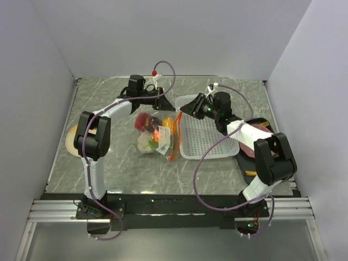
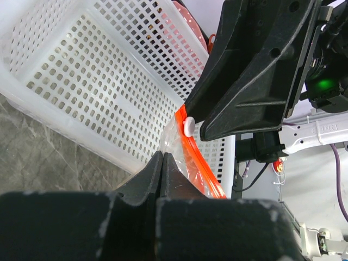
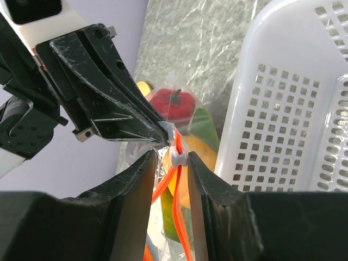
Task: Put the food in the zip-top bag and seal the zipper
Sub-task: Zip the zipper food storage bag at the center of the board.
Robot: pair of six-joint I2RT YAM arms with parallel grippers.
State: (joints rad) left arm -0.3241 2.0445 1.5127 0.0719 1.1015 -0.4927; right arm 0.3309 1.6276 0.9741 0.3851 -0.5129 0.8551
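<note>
The clear zip-top bag [image 1: 155,137] lies left of centre, holding the food: red pepper [image 3: 175,103], green-orange mango [image 3: 204,136], white cauliflower [image 1: 145,142] and others. Its orange-red zipper [image 1: 175,136] runs along the bag's right edge, with the top end lifted. My left gripper [image 1: 167,103] is shut on the bag's clear corner [image 2: 171,133], just beside the zipper [image 2: 202,166]. My right gripper [image 1: 182,110] straddles the zipper's white slider [image 3: 178,156]. Its jaws are a little apart; the slider touches one finger [image 3: 209,185] only. The zipper below the slider is parted.
A white perforated basket [image 1: 209,138] stands right against the bag. A dark tray [image 1: 255,142] with a pink slab sits at the far right. A tan round plate [image 1: 69,138] lies at the left edge behind the left arm.
</note>
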